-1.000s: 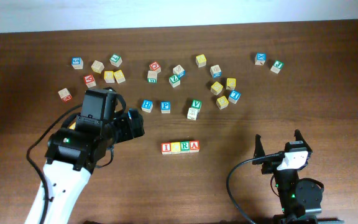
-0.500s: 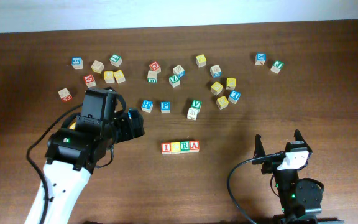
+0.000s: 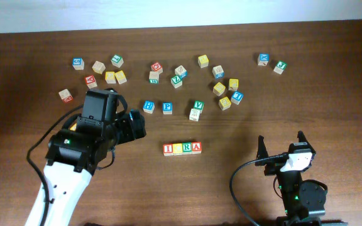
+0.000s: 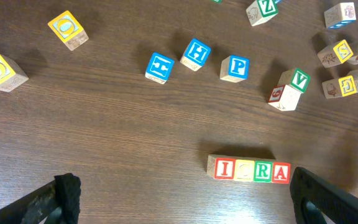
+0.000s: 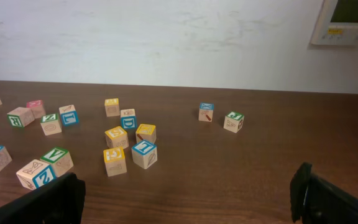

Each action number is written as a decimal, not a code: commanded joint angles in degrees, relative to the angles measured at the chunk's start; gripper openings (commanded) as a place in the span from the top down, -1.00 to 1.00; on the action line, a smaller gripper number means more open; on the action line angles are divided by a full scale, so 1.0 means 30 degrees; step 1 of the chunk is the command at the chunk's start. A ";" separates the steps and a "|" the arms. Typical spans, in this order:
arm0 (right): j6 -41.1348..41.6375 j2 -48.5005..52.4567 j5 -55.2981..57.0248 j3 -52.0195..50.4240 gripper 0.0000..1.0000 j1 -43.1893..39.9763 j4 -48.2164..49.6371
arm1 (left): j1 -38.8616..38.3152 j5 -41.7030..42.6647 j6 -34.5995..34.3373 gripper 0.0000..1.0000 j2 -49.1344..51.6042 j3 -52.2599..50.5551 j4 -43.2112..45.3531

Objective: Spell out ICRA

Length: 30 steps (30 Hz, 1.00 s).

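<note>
Four wooden cubes stand side by side in a straight, touching row on the dark wooden surface (image 3: 244,188), reading I (image 3: 168,149), C (image 3: 177,149), R (image 3: 186,149), A (image 3: 196,148) from 9 o'clock to 3 o'clock, just toward 6 o'clock from the middle of the overhead view. The left wrist camera shows the same row, with red-framed I (image 4: 225,168), yellow C (image 4: 245,170), green-framed R (image 4: 263,170) and red-framed A (image 4: 281,172) face up.

The left fingers (image 3: 136,130) hang at about 10 o'clock from the row, near it but apart, spread wide and gripping nothing; in their own camera the two dark tips (image 4: 64,199) sit at the lower corners with the row between them. The right fingers (image 3: 261,149) are well apart from the row at 3 o'clock, likewise spread wide and empty, and their camera looks past the tips (image 5: 319,196) toward loose cubes and a pale wall (image 5: 166,37).

A blue P cube (image 3: 167,107) lies at 11 o'clock from the row and a green V cube (image 3: 198,105) at 1 o'clock, resting beside another block. Some two dozen more lettered cubes (image 3: 110,77) are scattered across the 12 o'clock half of the surface.
</note>
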 commanded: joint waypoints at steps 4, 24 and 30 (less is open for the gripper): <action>0.0066 -0.0219 0.0372 -0.0124 -0.97 -0.0124 -0.0109 | 0.0058 -0.0262 0.0022 -0.98 -0.0182 0.0219 -0.0233; 0.0066 -0.0219 0.0372 -0.0124 -0.97 -0.0124 -0.0109 | 0.0911 -0.0219 0.4452 -0.98 -1.2364 -1.0732 0.3861; 0.0066 -0.0211 0.0372 -0.0124 -0.97 -0.0124 -0.0109 | 0.1443 0.0087 0.4459 -0.98 -1.7187 -1.2968 0.4561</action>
